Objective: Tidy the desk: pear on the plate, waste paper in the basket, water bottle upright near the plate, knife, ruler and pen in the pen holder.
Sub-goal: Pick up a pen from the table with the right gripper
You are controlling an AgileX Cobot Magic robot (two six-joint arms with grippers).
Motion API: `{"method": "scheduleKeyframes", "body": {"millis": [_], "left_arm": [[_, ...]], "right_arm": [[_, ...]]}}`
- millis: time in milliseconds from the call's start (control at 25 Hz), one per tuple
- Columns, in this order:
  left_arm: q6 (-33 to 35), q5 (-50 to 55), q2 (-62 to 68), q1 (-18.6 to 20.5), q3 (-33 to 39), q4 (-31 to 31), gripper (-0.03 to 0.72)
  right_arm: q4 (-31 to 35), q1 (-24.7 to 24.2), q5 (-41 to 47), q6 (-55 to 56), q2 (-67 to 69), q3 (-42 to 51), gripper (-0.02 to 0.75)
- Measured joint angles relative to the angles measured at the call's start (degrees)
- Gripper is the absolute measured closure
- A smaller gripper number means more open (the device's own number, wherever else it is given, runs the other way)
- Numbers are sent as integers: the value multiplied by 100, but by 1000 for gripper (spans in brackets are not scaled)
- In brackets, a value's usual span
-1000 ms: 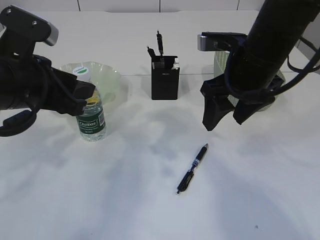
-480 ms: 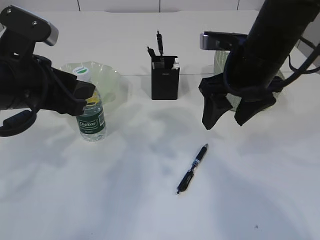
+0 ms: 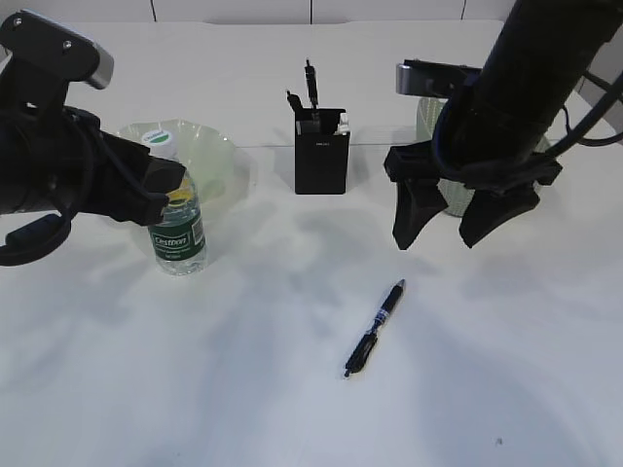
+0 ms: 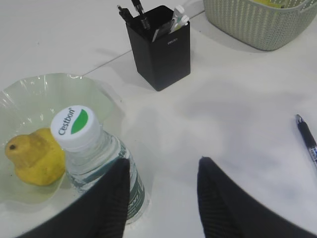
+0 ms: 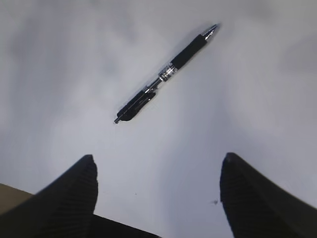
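Observation:
The water bottle [image 3: 177, 231] stands upright on the desk [image 3: 243, 389], right in front of the plate [image 3: 209, 148]. The pear [image 4: 34, 156] lies on the plate [image 4: 29, 94]. My left gripper [image 4: 163, 161] is open; the bottle [image 4: 91, 153] stands just outside its left finger, and nothing is between the jaws. The pen [image 3: 375, 328] lies flat on the desk. My right gripper [image 3: 451, 226] hangs open above and behind it, with the pen [image 5: 163, 77] ahead of the fingertips. The pen holder [image 3: 321, 153] holds dark and pale items; I cannot tell knife from ruler.
The basket [image 4: 252, 25] stands at the back right, mostly hidden behind my right arm in the exterior view. A bit of bright yellow [image 4: 271, 3] shows inside it. A thin seam crosses the desk behind the pen holder.
My right gripper has turned slightly at the wrist above the pen, so its fingers stand more square to the exterior camera. The left arm, bottle and pen have not moved.

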Motion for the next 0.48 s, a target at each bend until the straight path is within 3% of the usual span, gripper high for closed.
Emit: {"method": "scheduleKeyframes", "body": {"millis": [480], "left_arm": [[0, 0, 0, 0, 0, 4, 371]], "right_arm": [[-99, 0, 0, 1165, 282, 0, 170]]}}
